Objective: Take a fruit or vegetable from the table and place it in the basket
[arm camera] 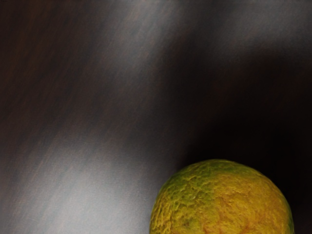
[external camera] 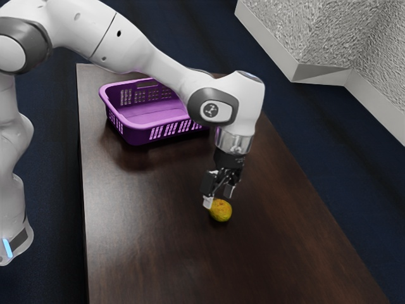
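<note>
A round, yellow-green citrus fruit (external camera: 221, 211) sits on the dark wooden worktop (external camera: 152, 247), close beneath the black hand (external camera: 219, 197), whose fingers stand wide apart; likely light and firm, with pebbly skin that should resist slipping, it is best gripped gently across its widest middle, from opposite sides.

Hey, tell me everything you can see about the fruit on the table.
The fruit is a small, roundish citrus, by its look, yellow-orange with green patches and a bumpy, wrinkled rind. It rests on the dark wooden table, outside the basket, just below the open gripper.
</note>
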`<action>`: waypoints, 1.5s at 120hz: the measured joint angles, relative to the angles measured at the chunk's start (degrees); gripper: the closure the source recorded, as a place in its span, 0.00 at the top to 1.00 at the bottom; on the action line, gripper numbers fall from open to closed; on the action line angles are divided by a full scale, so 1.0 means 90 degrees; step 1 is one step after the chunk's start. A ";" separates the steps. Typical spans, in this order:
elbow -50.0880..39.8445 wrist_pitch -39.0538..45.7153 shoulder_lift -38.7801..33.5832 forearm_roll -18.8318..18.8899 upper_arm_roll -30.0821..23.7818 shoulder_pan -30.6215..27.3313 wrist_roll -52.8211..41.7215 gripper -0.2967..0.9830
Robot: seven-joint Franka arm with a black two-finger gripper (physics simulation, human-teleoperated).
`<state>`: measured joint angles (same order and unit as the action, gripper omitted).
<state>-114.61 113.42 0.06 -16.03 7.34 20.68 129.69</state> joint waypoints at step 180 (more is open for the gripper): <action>0.0029 0.0634 0.0665 -0.0299 0.0003 -0.0035 -0.0070 0.43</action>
<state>-114.36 119.13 6.05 -18.72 7.36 20.36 129.06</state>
